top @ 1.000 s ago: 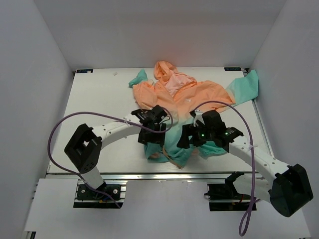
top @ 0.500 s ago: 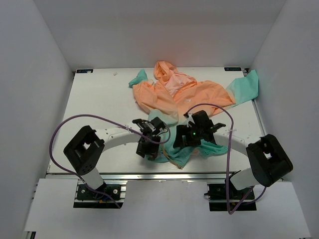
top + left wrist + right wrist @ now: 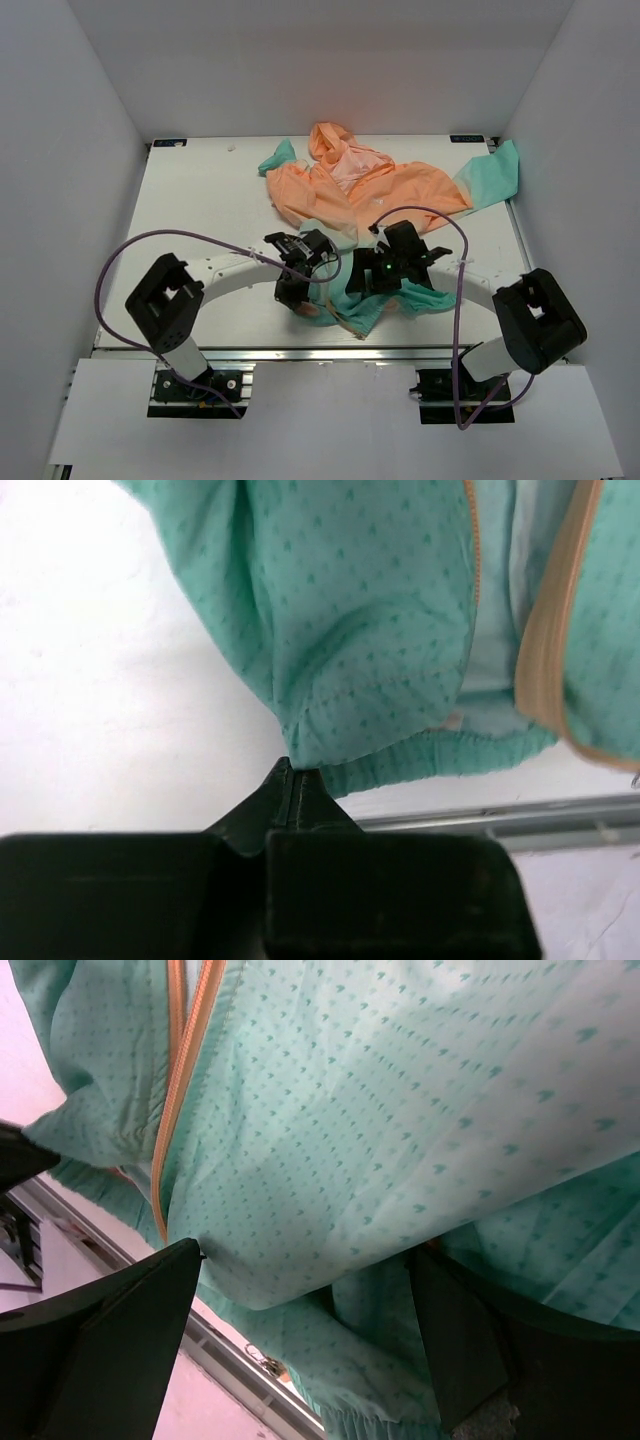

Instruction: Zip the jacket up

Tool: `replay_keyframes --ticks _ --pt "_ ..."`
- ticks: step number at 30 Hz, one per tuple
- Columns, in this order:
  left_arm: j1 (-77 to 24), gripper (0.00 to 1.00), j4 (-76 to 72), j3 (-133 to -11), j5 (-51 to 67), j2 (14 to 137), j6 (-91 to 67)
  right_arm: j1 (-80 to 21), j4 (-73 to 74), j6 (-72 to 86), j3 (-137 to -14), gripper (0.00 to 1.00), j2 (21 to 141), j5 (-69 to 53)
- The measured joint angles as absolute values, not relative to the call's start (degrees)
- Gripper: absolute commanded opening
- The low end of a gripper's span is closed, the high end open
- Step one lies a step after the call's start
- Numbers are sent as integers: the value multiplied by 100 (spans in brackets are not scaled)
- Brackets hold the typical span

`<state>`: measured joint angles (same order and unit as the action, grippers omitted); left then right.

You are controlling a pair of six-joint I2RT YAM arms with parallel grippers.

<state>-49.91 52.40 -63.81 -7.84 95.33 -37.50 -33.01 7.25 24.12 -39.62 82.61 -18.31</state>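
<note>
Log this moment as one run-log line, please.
jacket: crumpled on table | left gripper: shut at teal hem, grip unclear | right gripper: open, straddling hem

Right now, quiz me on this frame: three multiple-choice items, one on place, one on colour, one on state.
1. Where does the jacket have its hood? A by the arm bases; B toward the far edge of the table; C off the table.
2. What colour is the part of the jacket seen in both wrist views? A peach; B white; C teal.
3. How do the left tool and right tool stand? A left shut, right open; B both open; C both shut.
Key: B, the top view shows the hood at the far side; C, both wrist views fill with teal; A, the left one is closed at the hem, the right one gapes around the jacket.
</note>
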Motion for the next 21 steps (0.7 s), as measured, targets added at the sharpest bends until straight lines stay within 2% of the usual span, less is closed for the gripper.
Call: replay_keyframes --ticks 3,6,11,19,21 --pt "-5046 0 5380 -6171 -799 9115 -3752 -3301 569 2565 -3964 89 8355 -1809" --pt "-5107 0 5433 -5666 -676 8149 -3817 -3301 421 2818 -4045 89 8611 -1820" --pt "-5271 0 5251 -4375 -95 6748 -4303 -3308 217 3251 -4392 89 9019 -1686" --pt "-5616 0 4560 -2845 646 6012 -5472 -3356 32 3911 -4742 89 9415 -1479" --pt "-5623 24 4484 -2768 768 6042 -5603 -3354 -21 3981 -4880 89 9550 -1402"
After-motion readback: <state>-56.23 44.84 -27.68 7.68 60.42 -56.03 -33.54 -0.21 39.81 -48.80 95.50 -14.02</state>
